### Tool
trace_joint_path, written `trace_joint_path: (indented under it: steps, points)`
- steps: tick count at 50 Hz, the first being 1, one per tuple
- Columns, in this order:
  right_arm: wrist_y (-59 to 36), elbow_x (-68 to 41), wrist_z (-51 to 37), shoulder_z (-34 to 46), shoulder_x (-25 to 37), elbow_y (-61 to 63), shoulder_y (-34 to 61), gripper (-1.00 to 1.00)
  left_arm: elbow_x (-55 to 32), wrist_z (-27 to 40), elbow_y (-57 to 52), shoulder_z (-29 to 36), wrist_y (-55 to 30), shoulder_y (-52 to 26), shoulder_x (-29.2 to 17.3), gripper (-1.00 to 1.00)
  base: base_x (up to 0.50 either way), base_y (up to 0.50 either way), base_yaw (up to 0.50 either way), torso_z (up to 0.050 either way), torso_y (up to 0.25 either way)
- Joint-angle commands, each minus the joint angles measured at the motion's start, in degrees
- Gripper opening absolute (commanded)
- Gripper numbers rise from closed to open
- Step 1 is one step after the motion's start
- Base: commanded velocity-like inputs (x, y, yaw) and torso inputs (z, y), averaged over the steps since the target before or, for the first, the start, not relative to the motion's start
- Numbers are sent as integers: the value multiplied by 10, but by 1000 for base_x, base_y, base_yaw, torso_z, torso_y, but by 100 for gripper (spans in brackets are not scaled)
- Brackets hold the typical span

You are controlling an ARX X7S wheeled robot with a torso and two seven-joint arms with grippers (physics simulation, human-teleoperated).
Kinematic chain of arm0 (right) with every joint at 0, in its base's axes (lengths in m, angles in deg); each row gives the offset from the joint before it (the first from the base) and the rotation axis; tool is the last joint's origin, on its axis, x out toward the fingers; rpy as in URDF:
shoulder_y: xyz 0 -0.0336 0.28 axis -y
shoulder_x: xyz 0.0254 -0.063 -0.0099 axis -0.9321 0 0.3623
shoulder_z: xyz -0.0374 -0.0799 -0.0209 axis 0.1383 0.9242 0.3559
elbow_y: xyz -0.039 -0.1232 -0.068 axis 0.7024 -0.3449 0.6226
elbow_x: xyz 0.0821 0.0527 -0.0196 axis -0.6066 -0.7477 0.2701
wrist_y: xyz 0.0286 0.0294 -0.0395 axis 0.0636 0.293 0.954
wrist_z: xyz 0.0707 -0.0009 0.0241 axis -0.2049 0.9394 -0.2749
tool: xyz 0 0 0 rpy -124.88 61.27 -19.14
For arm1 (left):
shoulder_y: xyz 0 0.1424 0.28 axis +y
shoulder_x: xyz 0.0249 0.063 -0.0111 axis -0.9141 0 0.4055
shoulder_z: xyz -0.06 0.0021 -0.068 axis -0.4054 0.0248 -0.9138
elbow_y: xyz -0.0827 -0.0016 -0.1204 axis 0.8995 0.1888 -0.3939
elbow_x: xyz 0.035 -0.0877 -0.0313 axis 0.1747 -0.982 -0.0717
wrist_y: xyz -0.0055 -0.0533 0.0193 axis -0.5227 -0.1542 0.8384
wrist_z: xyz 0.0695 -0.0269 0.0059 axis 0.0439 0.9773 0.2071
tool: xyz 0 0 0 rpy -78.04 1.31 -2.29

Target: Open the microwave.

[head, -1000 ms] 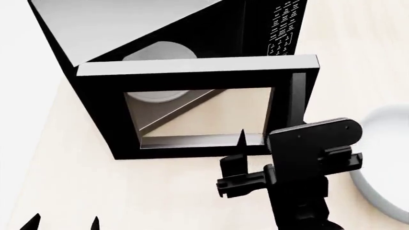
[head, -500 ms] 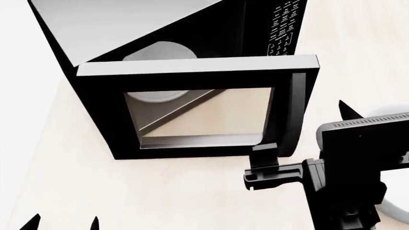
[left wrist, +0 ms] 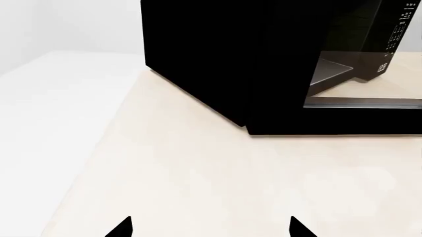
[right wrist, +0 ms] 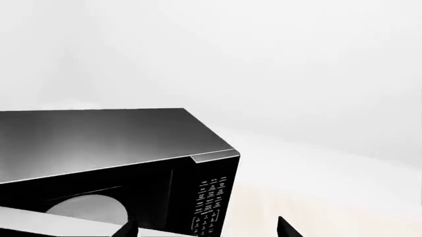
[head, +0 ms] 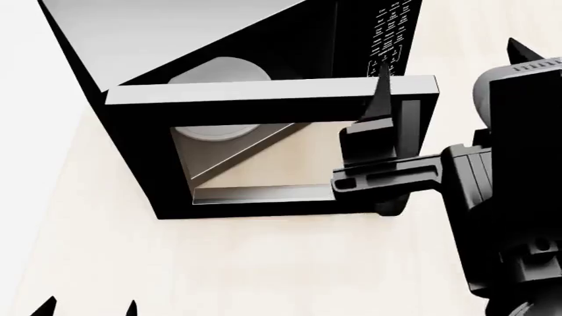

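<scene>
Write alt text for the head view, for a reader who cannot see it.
A black microwave sits on a pale table with its windowed door swung partly open, showing the white turntable inside. The right gripper, fingers spread, is raised beside the door's free edge near the keypad. Only the left gripper fingertips show at the bottom edge.

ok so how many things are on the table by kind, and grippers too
microwaves: 1, the black microwave, door swung open
turntables: 1, the white turntable inside it
bowls: 1, the white bowl hidden behind the right gripper
grippers: 2, the left gripper and the right gripper
total: 5
</scene>
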Motion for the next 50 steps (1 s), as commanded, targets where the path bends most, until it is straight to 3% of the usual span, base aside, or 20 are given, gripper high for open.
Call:
trace_joint_path:
  steps: [1, 8, 18, 27, 29, 36, 50]
  points:
    - [-63, -188, -153, 39, 25, -54, 163, 100, -4, 1, -2, 2, 0, 1, -2, 100, 0, 0, 0, 0, 0]
    - [-62, -190, -152, 126, 33, -144, 243, 100, -5, 0, 3, 5, 1, -2, -1, 100, 0, 0, 0, 0, 0]
    - [-22, -9, 32, 318, 47, -321, 342, 100, -11, -2, 5, 5, -1, -5, -3, 100, 0, 0, 0, 0, 0]
    - [-6, 74, 132, 449, 20, -469, 428, 100, -16, 0, -1, 3, -2, -3, -6, 100, 0, 0, 0, 0, 0]
    - [-47, 58, 110, 433, -5, -525, 438, 100, -18, 0, -1, 3, -2, -3, -6, 100, 0, 0, 0, 0, 0]
    - [-40, 37, 118, 404, -34, -624, 444, 100, -16, 1, 1, 5, 0, -3, -6, 100, 0, 0, 0, 0, 0]
    - [-7, 68, 177, 466, -60, -715, 462, 100, -13, 2, 7, 10, 2, -6, -6, 100, 0, 0, 0, 0, 0]
